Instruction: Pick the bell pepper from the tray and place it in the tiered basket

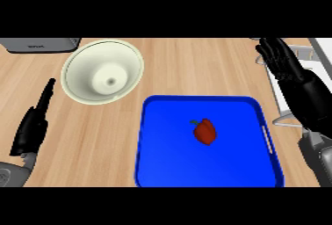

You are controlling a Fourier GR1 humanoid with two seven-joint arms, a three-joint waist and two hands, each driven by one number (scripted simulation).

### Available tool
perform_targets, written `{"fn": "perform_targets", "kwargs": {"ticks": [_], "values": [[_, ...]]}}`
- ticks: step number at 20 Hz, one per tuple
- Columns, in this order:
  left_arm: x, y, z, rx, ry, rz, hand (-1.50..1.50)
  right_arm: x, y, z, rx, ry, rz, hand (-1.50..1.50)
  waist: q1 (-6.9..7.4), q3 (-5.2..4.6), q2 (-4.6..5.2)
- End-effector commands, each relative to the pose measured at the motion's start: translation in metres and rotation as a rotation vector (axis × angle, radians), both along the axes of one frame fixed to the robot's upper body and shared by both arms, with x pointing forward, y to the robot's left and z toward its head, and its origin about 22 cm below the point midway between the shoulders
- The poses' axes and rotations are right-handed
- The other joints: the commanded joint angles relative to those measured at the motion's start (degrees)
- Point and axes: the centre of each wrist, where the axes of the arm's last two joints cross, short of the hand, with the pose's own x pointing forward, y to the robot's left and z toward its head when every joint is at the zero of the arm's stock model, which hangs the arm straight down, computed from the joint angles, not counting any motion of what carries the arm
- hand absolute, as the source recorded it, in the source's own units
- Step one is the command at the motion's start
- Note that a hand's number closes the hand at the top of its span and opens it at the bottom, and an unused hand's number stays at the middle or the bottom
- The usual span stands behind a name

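Landmark: the blue tray (162, 145) lies on the wooden counter (194, 61), low and right of centre in the head view.
Bell pepper: the red bell pepper (205, 131) with a green stem lies inside the tray, near its middle, touched by neither hand.
Tiered basket: the white tiered basket (103, 70) stands up and right of the tray, partly behind the right hand.
Right hand: the right hand (292, 77) shows to the right of the tray, beyond its right rim, fingers straight and spread, holding nothing.
Left hand: the left hand (32, 125) shows well left of the tray, seen edge-on, fingers straight and holding nothing.
Grey appliance: a grey appliance (39, 45) sits far up and left of the tray, past the cream bowl.
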Motion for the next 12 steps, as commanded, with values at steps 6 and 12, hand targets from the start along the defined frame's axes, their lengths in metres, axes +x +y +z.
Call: {"fn": "perform_targets", "kwargs": {"ticks": [6,12], "values": [[0.01,0.002,0.024,-0.12,-0.074,-0.011,0.0,0.0,0.005,-0.066,0.265,0.427,-0.143,1.5,3.01,0.69,3.36],[0.0,-0.014,-0.001,-0.204,0.01,-0.016,0.0,-0.041,-0.028,-0.113,0.098,0.5,-0.8,-1.5,0.57,0.48,2.8]]}}
